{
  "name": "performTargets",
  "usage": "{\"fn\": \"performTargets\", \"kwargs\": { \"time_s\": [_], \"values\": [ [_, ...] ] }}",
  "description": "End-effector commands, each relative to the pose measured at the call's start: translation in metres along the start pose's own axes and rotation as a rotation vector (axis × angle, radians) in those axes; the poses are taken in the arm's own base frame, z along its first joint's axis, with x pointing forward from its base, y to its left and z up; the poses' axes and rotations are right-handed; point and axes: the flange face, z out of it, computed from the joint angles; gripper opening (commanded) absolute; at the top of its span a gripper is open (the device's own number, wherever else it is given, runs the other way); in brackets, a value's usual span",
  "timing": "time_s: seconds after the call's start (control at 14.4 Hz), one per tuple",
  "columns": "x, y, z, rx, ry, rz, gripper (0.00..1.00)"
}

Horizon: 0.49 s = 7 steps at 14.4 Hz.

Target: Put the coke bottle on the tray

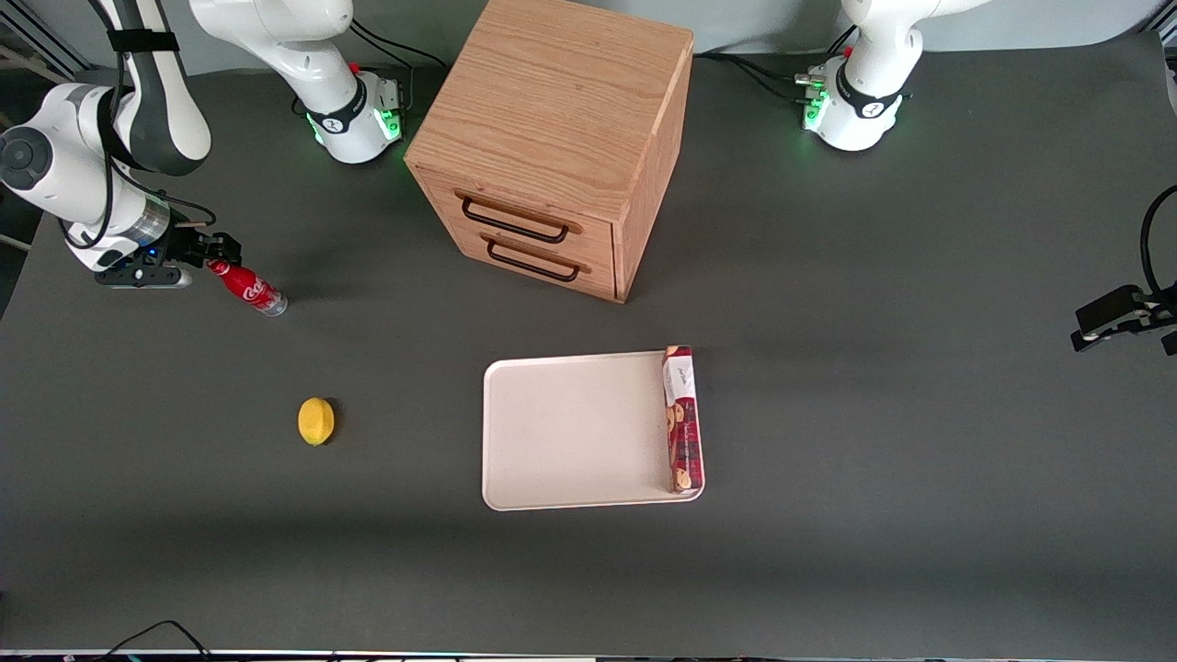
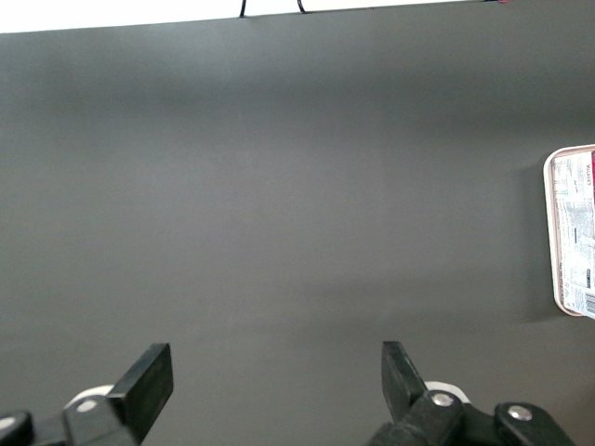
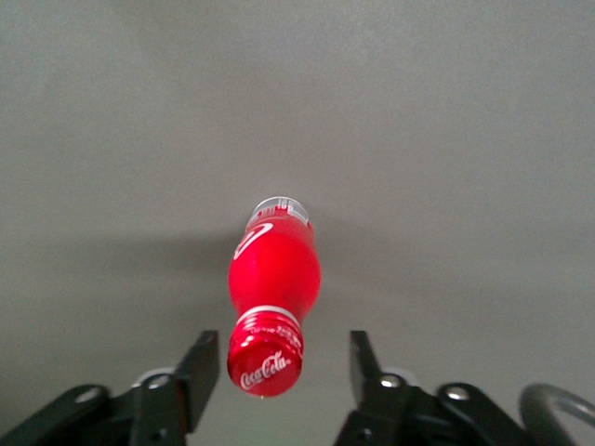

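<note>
The coke bottle (image 1: 248, 288) is a small red bottle with white script. It lies on its side on the dark table toward the working arm's end, with its red cap pointing at my gripper (image 1: 221, 256). In the right wrist view the bottle (image 3: 272, 274) points away from the camera and its cap sits between the fingers of my gripper (image 3: 284, 346). The fingers are open: one finger (image 3: 203, 367) is close beside the cap, the other stands apart from it. The cream-white tray (image 1: 570, 432) lies flat near the table's middle, nearer the front camera than the bottle.
A long red biscuit box (image 1: 682, 418) lies along one edge of the tray; it also shows in the left wrist view (image 2: 576, 232). A wooden two-drawer cabinet (image 1: 552, 138) stands farther from the front camera than the tray. A yellow lemon (image 1: 316, 421) lies between bottle and tray.
</note>
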Motion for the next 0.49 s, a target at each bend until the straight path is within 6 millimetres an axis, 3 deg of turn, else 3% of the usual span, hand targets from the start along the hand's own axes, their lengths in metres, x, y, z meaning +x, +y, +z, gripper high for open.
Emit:
{"fn": "performTargets", "kwargs": {
  "time_s": [0.0, 0.07, 0.14, 0.35, 0.42],
  "values": [
    [-0.003, 0.000, -0.005, -0.009, 0.020, -0.034, 0.17],
    [-0.003, 0.000, -0.005, -0.011, 0.020, -0.036, 0.04],
    [-0.002, -0.002, -0.006, -0.012, 0.022, -0.041, 0.00],
    [0.003, -0.005, -0.015, -0.019, 0.033, -0.046, 0.00],
    [0.008, -0.003, -0.027, -0.022, 0.030, -0.046, 0.00]
  ]
}}
